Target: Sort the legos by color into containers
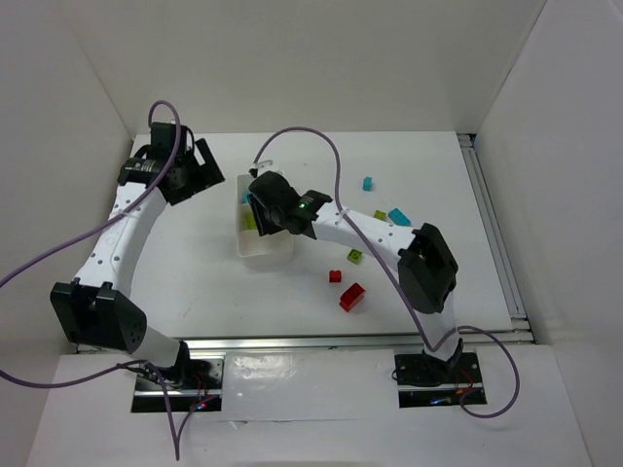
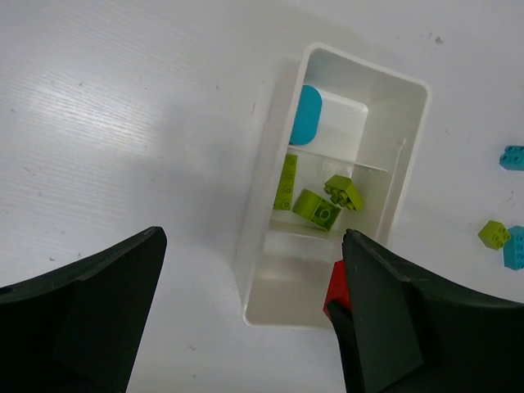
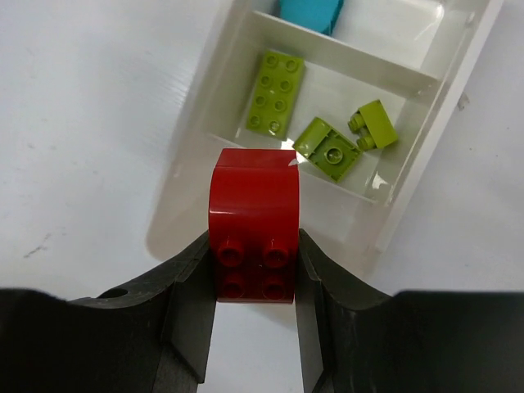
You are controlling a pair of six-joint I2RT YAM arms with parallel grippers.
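The white tray (image 3: 184, 176) has three compartments. The far one holds a cyan brick (image 3: 309, 12), the middle one three yellow-green bricks (image 3: 277, 92), and the near one looks bare. My right gripper (image 3: 254, 239) is shut on a red brick (image 3: 254, 209) and holds it over the tray's near compartment; in the top view it (image 1: 261, 220) hangs over the tray (image 1: 265, 255). My left gripper (image 2: 254, 246) is open and empty, above the table by the tray's (image 2: 262, 205) left wall. A bit of red (image 2: 336, 288) shows behind its right finger.
Loose bricks lie to the right of the tray: two cyan (image 1: 368, 183) (image 1: 399, 216), two yellow-green (image 1: 356, 256) and two red (image 1: 336, 276) (image 1: 351, 297). White walls close in the table at the left, back and right. The left gripper (image 1: 200, 167) is up-left of the tray.
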